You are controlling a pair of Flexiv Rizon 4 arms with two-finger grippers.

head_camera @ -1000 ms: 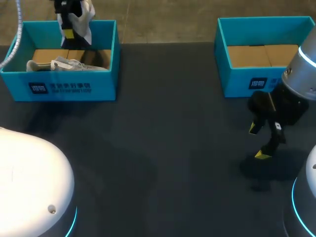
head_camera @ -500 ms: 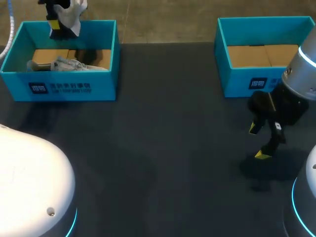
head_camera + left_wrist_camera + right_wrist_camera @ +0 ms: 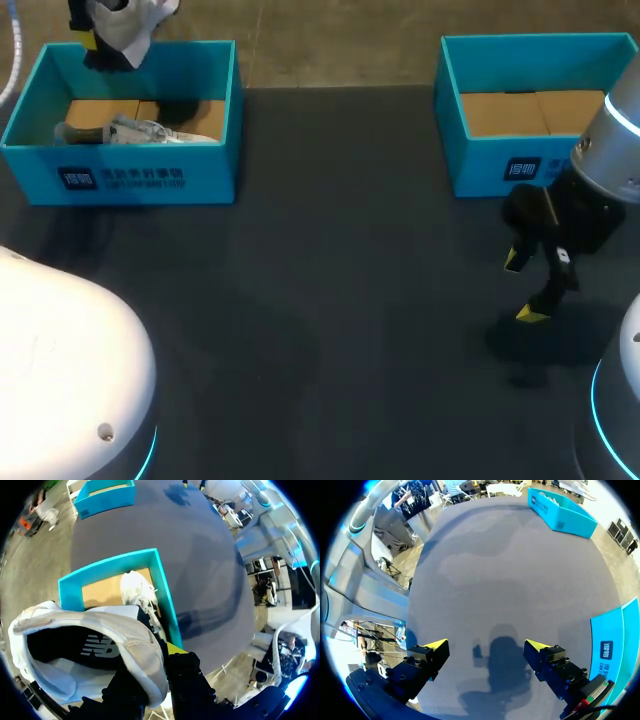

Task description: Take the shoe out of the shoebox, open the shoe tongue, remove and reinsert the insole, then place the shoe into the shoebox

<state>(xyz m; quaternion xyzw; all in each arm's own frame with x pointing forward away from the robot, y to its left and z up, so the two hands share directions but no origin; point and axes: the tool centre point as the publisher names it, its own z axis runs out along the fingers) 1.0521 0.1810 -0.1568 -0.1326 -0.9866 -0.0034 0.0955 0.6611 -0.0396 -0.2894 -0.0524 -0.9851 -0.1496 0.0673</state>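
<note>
High over the back left corner of the left shoebox (image 3: pixel 215 150), my left gripper (image 3: pixel 92 34) is shut on a white shoe (image 3: pixel 135 20). In the left wrist view the white shoe (image 3: pixel 85 650) with its dark lining fills the space at the left gripper (image 3: pixel 156 666); one yellow fingertip (image 3: pixel 175 648) shows beside its collar. Far below lies the left shoebox (image 3: pixel 167 611) with a second white shoe (image 3: pixel 137 592) inside. That second shoe (image 3: pixel 135 130) rests on the box's cardboard floor. My right gripper (image 3: pixel 524 287) hangs open over the table's right side, fingers (image 3: pixel 436 645) wide apart around nothing.
A second teal shoebox (image 3: pixel 500 165) stands at the back right, just behind my right gripper, with only cardboard inside; its wall (image 3: pixel 615 645) shows beside the right gripper. The dark table (image 3: pixel 330 300) stretches between the two boxes.
My left gripper has carried the white shoe to the left, away from above the left shoebox's back wall. The right arm has not moved.
</note>
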